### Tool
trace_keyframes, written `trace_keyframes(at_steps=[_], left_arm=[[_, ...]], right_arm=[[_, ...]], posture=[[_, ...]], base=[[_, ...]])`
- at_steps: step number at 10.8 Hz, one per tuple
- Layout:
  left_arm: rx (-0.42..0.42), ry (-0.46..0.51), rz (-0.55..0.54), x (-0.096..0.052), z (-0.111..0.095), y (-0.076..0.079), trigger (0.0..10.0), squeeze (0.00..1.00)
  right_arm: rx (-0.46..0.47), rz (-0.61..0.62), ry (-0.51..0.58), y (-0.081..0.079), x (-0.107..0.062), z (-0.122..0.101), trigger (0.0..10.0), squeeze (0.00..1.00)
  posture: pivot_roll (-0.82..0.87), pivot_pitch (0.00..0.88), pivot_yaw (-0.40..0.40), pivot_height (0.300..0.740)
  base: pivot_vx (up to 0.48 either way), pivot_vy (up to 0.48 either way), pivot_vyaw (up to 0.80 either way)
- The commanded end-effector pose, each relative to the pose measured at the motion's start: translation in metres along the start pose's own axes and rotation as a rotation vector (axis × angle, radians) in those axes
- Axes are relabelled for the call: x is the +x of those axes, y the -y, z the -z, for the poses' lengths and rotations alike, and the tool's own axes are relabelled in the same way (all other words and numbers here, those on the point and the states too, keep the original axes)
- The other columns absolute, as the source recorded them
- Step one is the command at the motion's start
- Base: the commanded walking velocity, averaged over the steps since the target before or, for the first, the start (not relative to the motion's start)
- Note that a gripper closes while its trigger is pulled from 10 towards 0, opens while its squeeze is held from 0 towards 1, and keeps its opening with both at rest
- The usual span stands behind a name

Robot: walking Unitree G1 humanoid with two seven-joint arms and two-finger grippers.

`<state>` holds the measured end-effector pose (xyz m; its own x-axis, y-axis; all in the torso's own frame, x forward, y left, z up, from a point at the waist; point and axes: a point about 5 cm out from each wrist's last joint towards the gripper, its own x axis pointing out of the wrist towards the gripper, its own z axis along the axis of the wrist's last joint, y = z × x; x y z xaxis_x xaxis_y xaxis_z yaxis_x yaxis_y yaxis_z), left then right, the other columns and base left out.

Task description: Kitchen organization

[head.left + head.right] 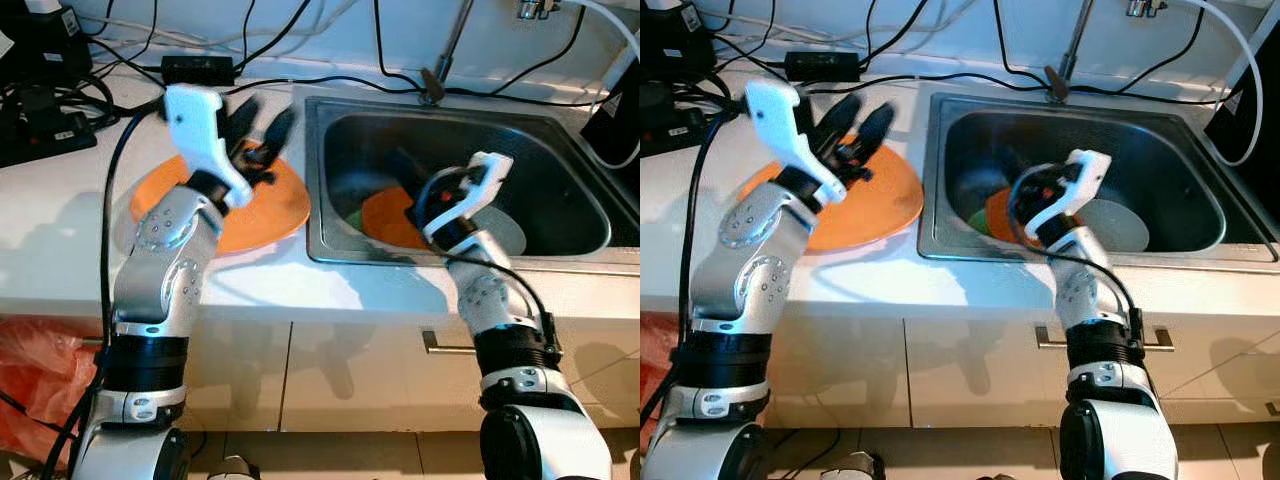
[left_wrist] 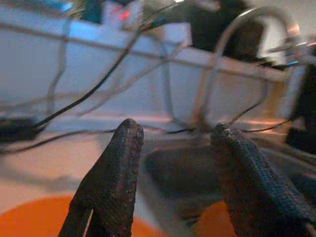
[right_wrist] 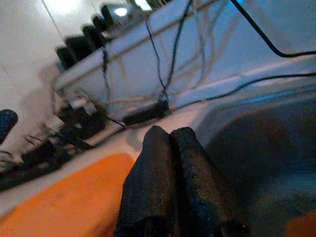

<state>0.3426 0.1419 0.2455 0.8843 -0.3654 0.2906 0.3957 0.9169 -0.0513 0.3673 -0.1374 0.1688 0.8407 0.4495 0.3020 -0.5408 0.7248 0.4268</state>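
Observation:
A large orange plate lies on the white counter just left of the steel sink. My left gripper hovers over the plate's far edge, open, with nothing between its fingers. Inside the sink lie a second orange plate, a grey plate and something small and green. My right gripper is held level over the sink, above that orange plate. Its fingers are pressed together and shut, with nothing seen between them.
A faucet rises behind the sink. Black cables and a power adapter run along the counter's back, with black devices at the far left. A drawer handle and a red bag sit below the counter.

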Motion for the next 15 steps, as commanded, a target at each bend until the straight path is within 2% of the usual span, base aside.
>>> trace_keyframes(at_steps=[1,3,4,6,8,9,10,12,14,15], left_arm=[[0.015,-0.016,-0.05,-0.002,0.003,-0.008,10.0,0.0],[0.028,-0.068,-0.105,-0.006,0.02,-0.016,10.0,0.0],[0.033,-0.063,-0.12,-0.006,0.02,-0.017,10.0,0.0],[0.018,-0.05,-0.181,-0.011,0.01,-0.029,10.0,0.0],[0.056,-0.058,-0.247,-0.025,0.004,-0.047,10.0,0.0],[0.076,-0.075,-0.316,-0.038,0.001,-0.062,10.0,0.0],[0.068,-0.09,-0.367,-0.047,0.0,-0.071,10.0,1.0],[0.063,-0.134,-0.468,-0.07,-0.003,-0.089,10.0,1.0],[0.041,-0.162,-0.482,-0.082,-0.009,-0.094,10.0,1.0],[0.014,-0.237,-0.459,-0.094,-0.004,-0.095,10.0,0.0]], right_arm=[[-0.052,0.074,-0.028,0.011,-0.007,0.002,10.0,0.0],[-0.151,0.149,-0.055,0.017,-0.007,0.005,10.0,0.0],[-0.178,0.175,-0.047,0.019,-0.008,0.003,10.0,0.0],[-0.281,0.24,-0.049,0.026,-0.01,-0.001,10.0,0.0],[-0.297,0.235,-0.067,0.026,-0.011,0.005,10.0,0.0],[-0.305,0.224,-0.086,0.024,-0.012,0.01,10.0,0.0],[-0.312,0.214,-0.096,0.023,-0.011,0.013,10.0,0.0],[-0.333,0.186,-0.118,0.019,-0.011,0.018,10.0,0.0],[-0.336,0.186,-0.125,0.02,-0.012,0.02,10.0,0.0],[-0.336,0.185,-0.13,0.02,-0.012,0.021,10.0,0.0]], posture=[[0.09,0.068,-0.078,0.74],[0.09,0.07,-0.078,0.74],[0.09,0.071,-0.078,0.74],[0.09,0.072,-0.078,0.74],[0.1,0.079,-0.079,0.74],[0.11,0.083,-0.082,0.74],[0.11,0.083,-0.082,0.74],[0.11,0.092,-0.089,0.74],[0.12,0.096,-0.088,0.74],[0.12,0.096,-0.087,0.74]], base=[[0.0,0.0,0.0],[0.0,0.0,0.0],[0.0,0.0,0.0],[0.0,0.0,0.0],[0.0,0.0,0.0],[0.0,0.0,0.0],[0.0,0.0,0.0],[0.0,0.0,0.0],[0.0,0.0,0.0],[0.0,0.0,0.0]])
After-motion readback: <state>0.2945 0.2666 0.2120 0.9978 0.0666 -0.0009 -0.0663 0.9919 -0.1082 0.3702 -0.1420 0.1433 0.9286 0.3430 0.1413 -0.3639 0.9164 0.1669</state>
